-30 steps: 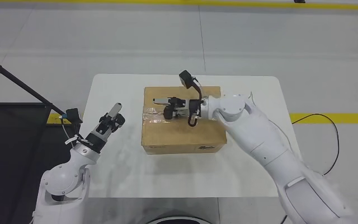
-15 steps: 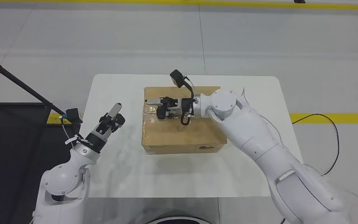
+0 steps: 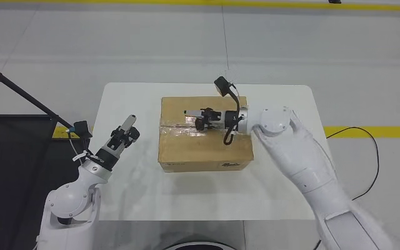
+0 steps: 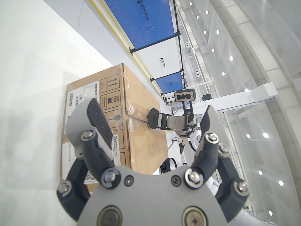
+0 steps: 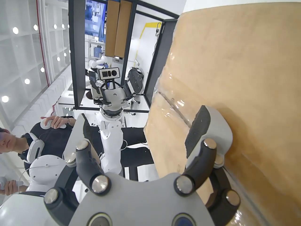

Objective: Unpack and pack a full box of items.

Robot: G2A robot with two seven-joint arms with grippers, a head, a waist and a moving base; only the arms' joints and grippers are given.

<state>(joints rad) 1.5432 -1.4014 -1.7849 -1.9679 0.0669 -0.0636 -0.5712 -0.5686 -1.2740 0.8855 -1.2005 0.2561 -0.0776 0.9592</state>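
The closed cardboard box (image 3: 187, 150) stands near the middle of the white counter (image 3: 162, 194), a little toward the far edge in the top view. Its two top flaps meet in a seam which runs from left to right, and clear tape (image 3: 174, 128) covers this seam. On the side of the box that faces the left arm there are printed labels (image 4: 94, 92).

The right gripper (image 3: 195, 118) is over the top of the box, in the upper middle of the top view, with the right arm coming in from the lower right. Its fingers are spread wide and hold nothing. In the right wrist view one finger (image 5: 207, 123) lies flat against the cardboard just beside the taped seam; whether it really presses on the box or only hovers on it, I cannot tell. The other finger is away from the box, in the air.

The left gripper (image 3: 130, 127) is at the left of the box in the top view, above the bare counter, well apart from the box and pointing toward it. Its fingers are also spread and it carries nothing.
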